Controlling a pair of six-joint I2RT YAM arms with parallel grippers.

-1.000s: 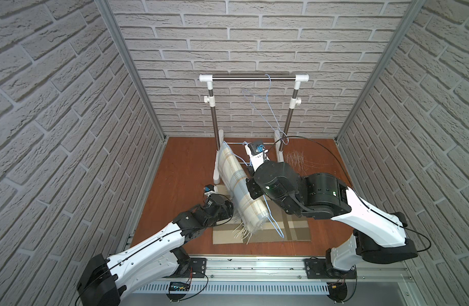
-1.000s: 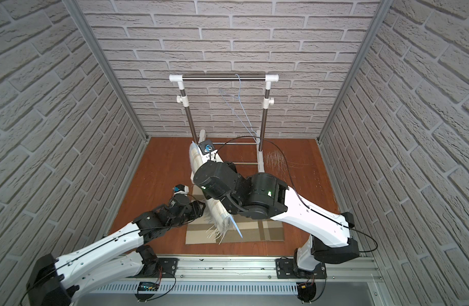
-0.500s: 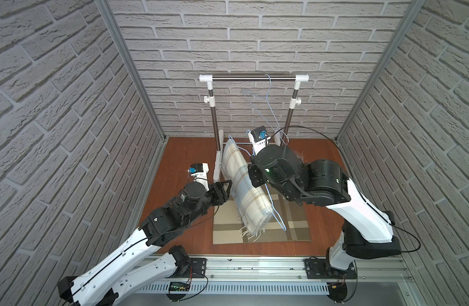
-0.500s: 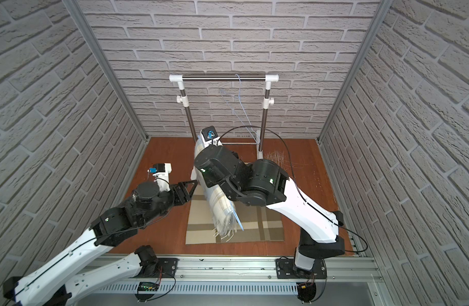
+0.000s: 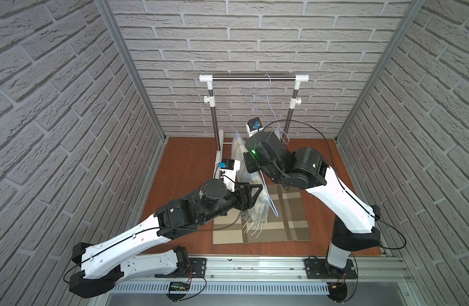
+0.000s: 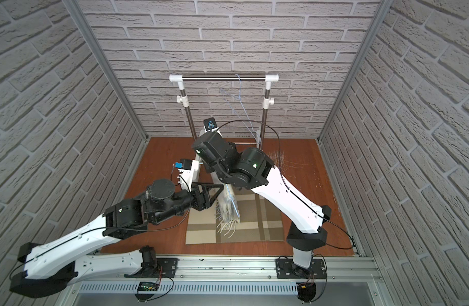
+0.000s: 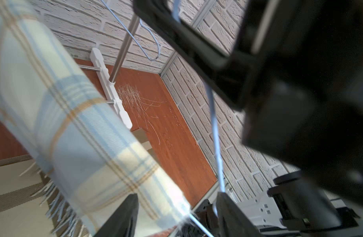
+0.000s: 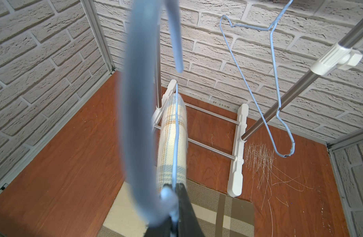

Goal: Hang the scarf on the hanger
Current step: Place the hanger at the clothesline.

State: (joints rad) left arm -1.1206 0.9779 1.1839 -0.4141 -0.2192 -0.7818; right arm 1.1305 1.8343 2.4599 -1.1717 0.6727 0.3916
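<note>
In both top views the plaid scarf [image 5: 260,214] hangs draped over a blue wire hanger [image 5: 271,205], its fringe above the checked mat [image 5: 289,220] mid-worktop. The left pincer [image 5: 256,194] stands wide just left of it. A spare hanger [image 5: 270,106] hangs from the far rail [image 5: 254,78].

Left wrist: the scarf's lower end sits between the spread fingers [image 7: 123,215], ungripped.

Right wrist: the right pincer [image 8: 173,213] is clamped on the hanger's wire.

Draping looks done. The next move calls for steadying the cloth, then hooking the hanger onto the rail.

Plaid scarf [image 7: 74,123] draped over blue wire hanger [image 7: 215,131]; fringe dangling.
</note>
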